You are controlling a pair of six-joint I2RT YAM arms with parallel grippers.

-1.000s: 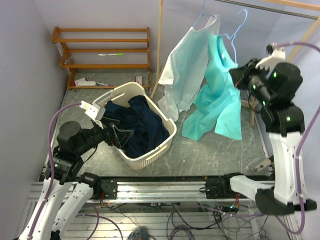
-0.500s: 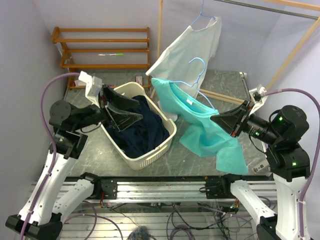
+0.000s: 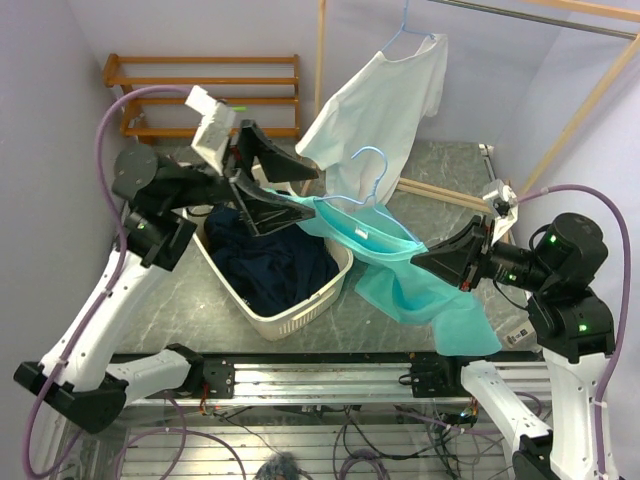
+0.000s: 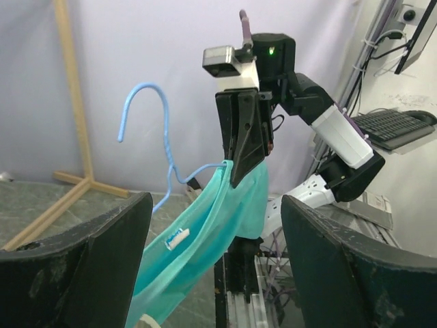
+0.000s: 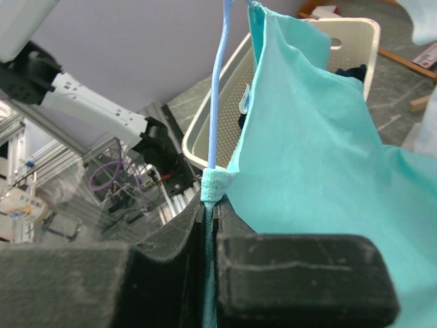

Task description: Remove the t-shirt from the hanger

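A teal t-shirt [image 3: 400,290] on a light blue wire hanger [image 3: 368,172] is held in the air over the table, stretched between the two arms. My right gripper [image 3: 418,256] is shut on the shirt's shoulder and the hanger's end; in the right wrist view [image 5: 210,205] the blue wire [image 5: 218,82] rises from the closed jaws beside the teal cloth [image 5: 321,157]. My left gripper [image 3: 305,195] is open at the shirt's other end. In the left wrist view [image 4: 215,229] the teal shirt [image 4: 205,232] runs between the wide-open fingers [image 4: 82,260], and the hanger hook [image 4: 147,96] stands above.
A white laundry basket [image 3: 282,315] with dark clothes stands under the left arm; its rim shows in the right wrist view [image 5: 205,130]. A white t-shirt [image 3: 385,95] hangs on another hanger from the rail at the back. A wooden shelf [image 3: 200,100] and the wooden rack post [image 3: 320,70] stand behind.
My right gripper pulled the teal shirt and hanger off the rail, down and toward the front. My left arm rose from the basket and moved right, its open jaws now at the shirt.
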